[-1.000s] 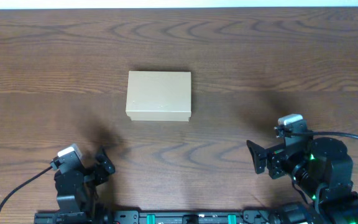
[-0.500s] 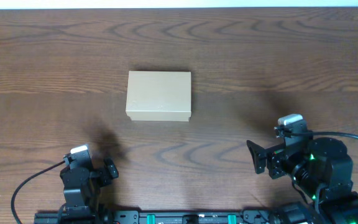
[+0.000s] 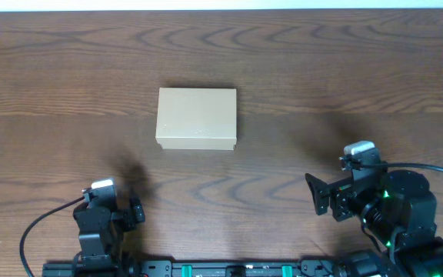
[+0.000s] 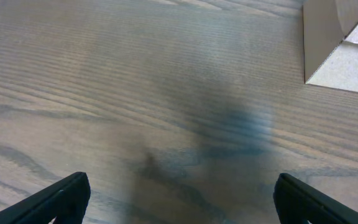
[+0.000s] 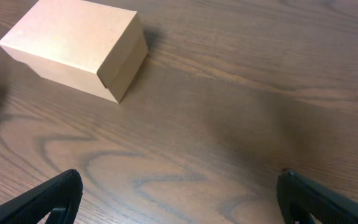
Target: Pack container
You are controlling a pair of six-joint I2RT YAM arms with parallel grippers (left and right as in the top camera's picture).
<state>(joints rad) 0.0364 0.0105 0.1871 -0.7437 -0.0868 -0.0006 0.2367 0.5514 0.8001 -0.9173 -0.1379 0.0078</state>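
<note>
Container (image 3: 197,118) shut on a wood-grain table (image 3: 360,61), with the left gripper low and the right one held high near the table's front edge.

The plain tan cardboard box lies flat with its lid down, towards the middle of the tabletop and somewhat left of centre, and neither arm touches it. The left gripper (image 3: 133,209) hangs over bare wood well short of the box. Its fingers are spread wide apart with nothing between them, and its wrist camera catches only a corner of the container at the upper right of its view. The right gripper (image 3: 318,194), off to the box's right and nearer the front edge, likewise has its fingers wide apart and empty. Its own camera sees the whole box at the upper left, well apart from the fingertips.
</note>
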